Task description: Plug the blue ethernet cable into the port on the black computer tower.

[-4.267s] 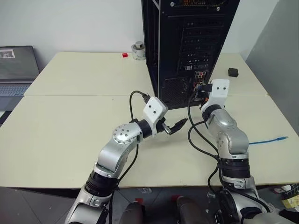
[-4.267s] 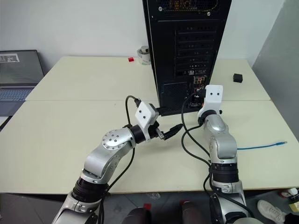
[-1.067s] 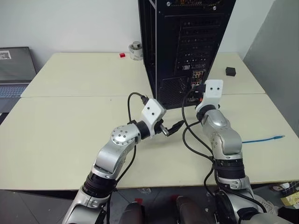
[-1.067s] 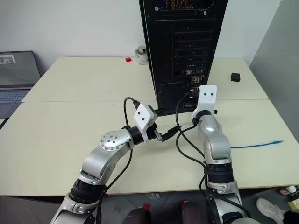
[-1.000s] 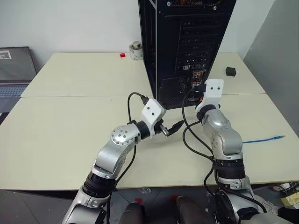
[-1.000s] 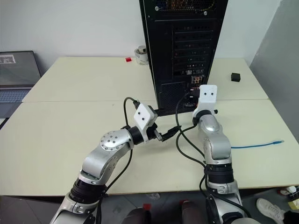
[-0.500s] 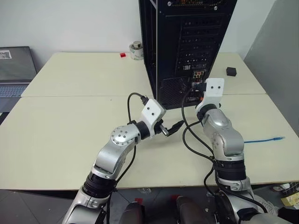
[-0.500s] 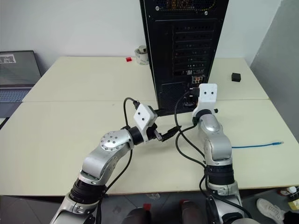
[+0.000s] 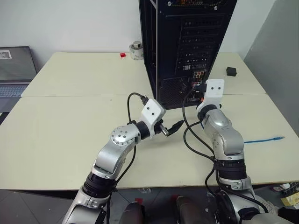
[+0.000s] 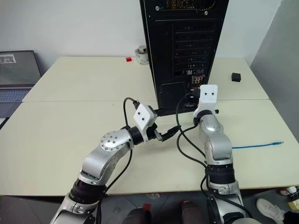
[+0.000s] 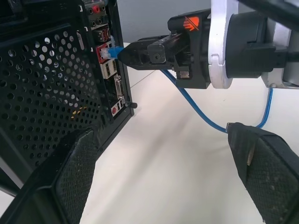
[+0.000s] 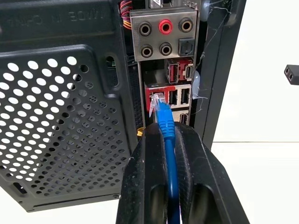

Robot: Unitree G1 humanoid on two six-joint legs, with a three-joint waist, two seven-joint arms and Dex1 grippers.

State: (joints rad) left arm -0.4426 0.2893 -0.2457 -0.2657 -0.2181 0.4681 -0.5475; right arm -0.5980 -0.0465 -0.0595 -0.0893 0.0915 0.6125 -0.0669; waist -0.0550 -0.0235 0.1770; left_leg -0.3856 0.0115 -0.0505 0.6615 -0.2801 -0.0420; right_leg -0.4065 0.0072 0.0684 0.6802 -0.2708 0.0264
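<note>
The black computer tower point(image 9: 187, 42) stands upright at the middle of the table with its rear panel facing me. My right gripper point(image 12: 164, 133) is shut on the blue ethernet cable point(image 12: 169, 154) just behind its clear plug point(image 12: 158, 103). It points level at the panel. The plug's tip sits at the mouth of the red-framed port point(image 12: 155, 93); how deep it sits I cannot tell. The cable's free end point(image 9: 271, 139) trails over the table to the right. My left gripper point(image 9: 175, 127) hangs open over the table in front of the tower, left of the right arm, holding nothing.
A small black cube point(image 9: 231, 71) lies to the right of the tower. A laptop point(image 9: 16, 70) sits at the far left; a small red block point(image 9: 123, 55) and a round cup point(image 9: 136, 50) stand behind the tower's left side. Black arm cables point(image 9: 190, 135) loop between the arms.
The view has shifted slightly since the earliest frames. Both arms, the cable and the plug at the panel stay as they were.
</note>
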